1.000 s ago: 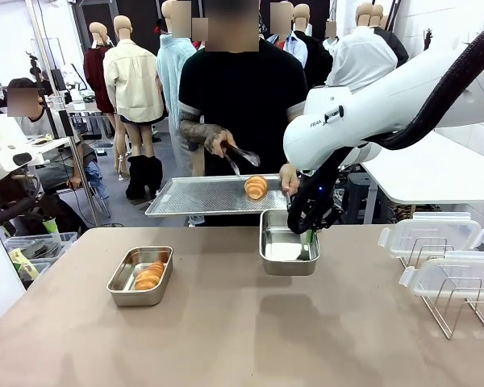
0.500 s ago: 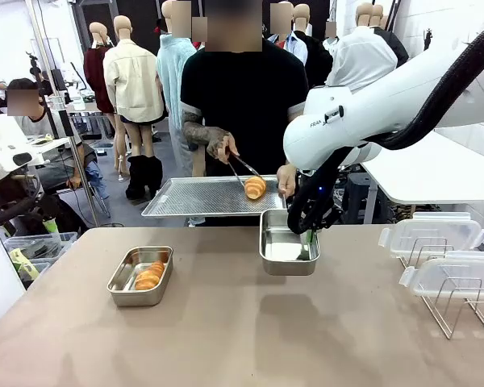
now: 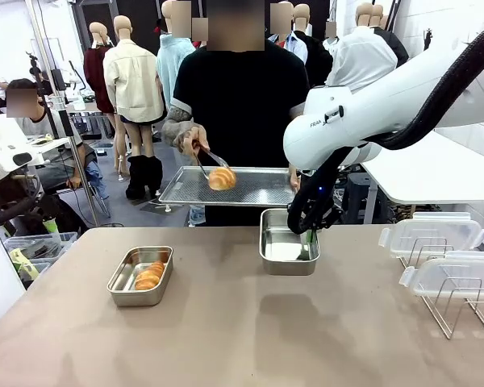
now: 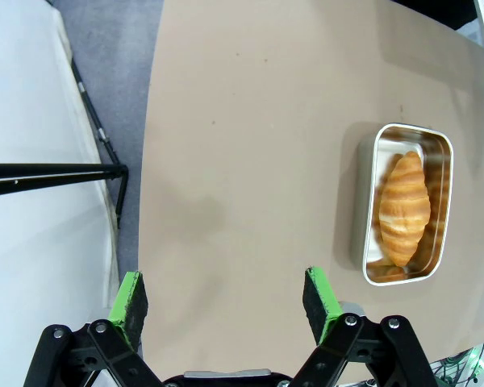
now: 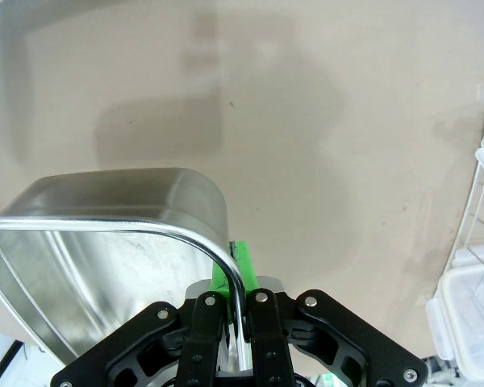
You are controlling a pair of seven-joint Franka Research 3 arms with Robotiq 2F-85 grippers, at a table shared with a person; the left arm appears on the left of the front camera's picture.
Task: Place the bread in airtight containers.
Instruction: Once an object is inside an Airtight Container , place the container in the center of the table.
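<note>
The right gripper (image 3: pixel 305 240) is clamped on the rim of one container (image 3: pixel 284 270) and holds it above the table (image 3: pixel 242 339). The left gripper (image 4: pixel 226 294) is wide open, near the left container (image 3: pixel 133 300), where one roll (image 3: pixel 149 276) lies. At the far side a person grips the other roll (image 3: pixel 221 178) in tongs (image 3: pixel 210 159), above a tray (image 3: pixel 262 187).
</note>
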